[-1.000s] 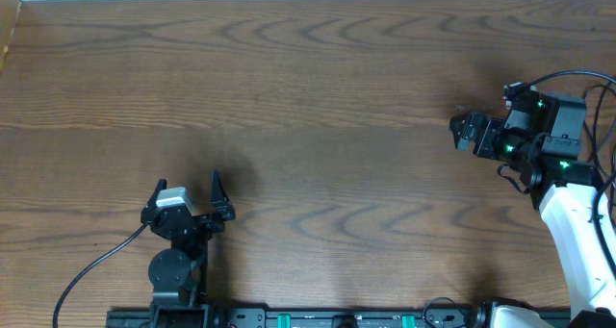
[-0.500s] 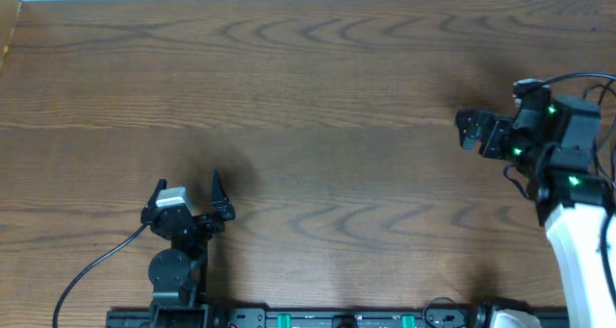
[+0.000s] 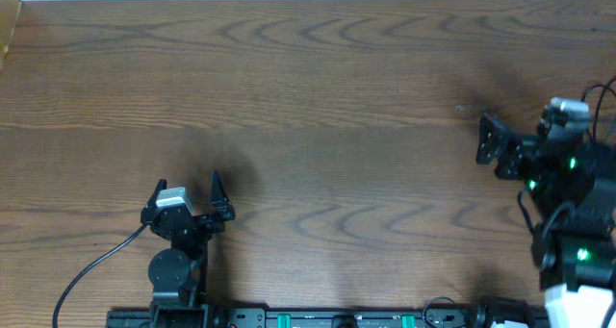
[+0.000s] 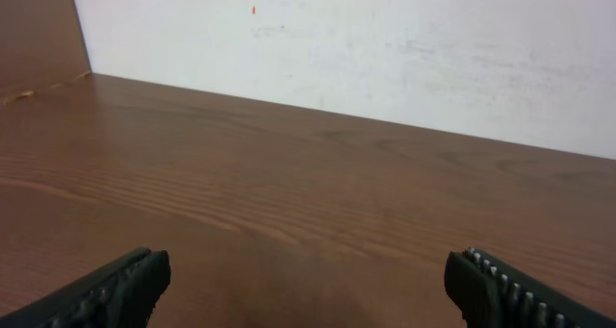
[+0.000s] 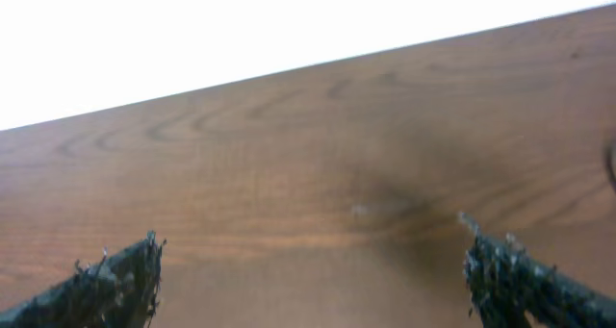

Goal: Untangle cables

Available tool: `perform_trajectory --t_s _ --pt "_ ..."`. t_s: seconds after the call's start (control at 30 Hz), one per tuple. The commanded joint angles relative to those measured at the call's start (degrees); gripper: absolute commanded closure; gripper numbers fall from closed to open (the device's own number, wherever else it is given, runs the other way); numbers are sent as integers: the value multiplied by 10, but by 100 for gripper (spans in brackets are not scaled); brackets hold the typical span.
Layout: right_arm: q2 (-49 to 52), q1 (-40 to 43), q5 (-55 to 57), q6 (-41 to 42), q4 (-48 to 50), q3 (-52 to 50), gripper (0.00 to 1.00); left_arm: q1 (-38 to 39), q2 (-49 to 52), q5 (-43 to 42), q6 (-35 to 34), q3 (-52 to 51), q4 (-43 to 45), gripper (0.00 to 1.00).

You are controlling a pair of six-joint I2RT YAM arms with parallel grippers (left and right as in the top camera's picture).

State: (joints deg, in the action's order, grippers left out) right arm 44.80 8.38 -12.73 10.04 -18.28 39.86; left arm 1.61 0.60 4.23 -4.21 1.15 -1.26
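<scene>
**A:** Cables: black ones in sight at the right side of the overhead view. Elsewhere only the wood of the counter [image 3: 318, 97] shows, out to its far and left edges.

**B:** What changed?

**A:** The right arm [image 3: 563, 179] has drawn back from mid-counter toward the right edge. The left arm [image 3: 173, 265] is unmoved at the near edge.

**B:** Jaws?

**A:** Left jaws are spread wide, with nothing between the fingertips [image 4: 120, 285]. Right jaws are equally wide and hold nothing; their fingertips [image 5: 115, 280] look frayed.

**B:** Meaning for the task?

**A:** Judgement: no untangling is in hand, and only the left arm looks parked.

**B:** Anything hidden?

**A:** The right arm is cut off at the frame's side, and the counter's right edge is out of view. The thin black wire [image 3: 101, 258] by the left arm appears to feed that arm, so it is no task cable.
</scene>
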Motion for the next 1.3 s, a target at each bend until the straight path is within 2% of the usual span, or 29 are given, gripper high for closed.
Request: perform_trajectory --t_s 0.0,0.37,0.6,0.83,1.13,1.27 --pt "-55 -2 21 -5 45 -81 1 -2 -4 10 8 -9 -26 4" --pt "-256 -2 -14 -2 382 -386 1 -2 -4 9 8 -9 -26 4" --pt "-333 -14 -4 -9 316 -396 1 -2 -4 10 8 -9 -26 4" --pt "-434 -40 73 -9 138 -396 1 -2 -4 10 8 -9 -26 4" --pt "-445 -62 88 -61 140 -395 1 -2 -4 9 8 -9 -26 4" --pt "-445 -74 93 -114 139 -395 1 -2 -4 10 8 -9 -26 4"
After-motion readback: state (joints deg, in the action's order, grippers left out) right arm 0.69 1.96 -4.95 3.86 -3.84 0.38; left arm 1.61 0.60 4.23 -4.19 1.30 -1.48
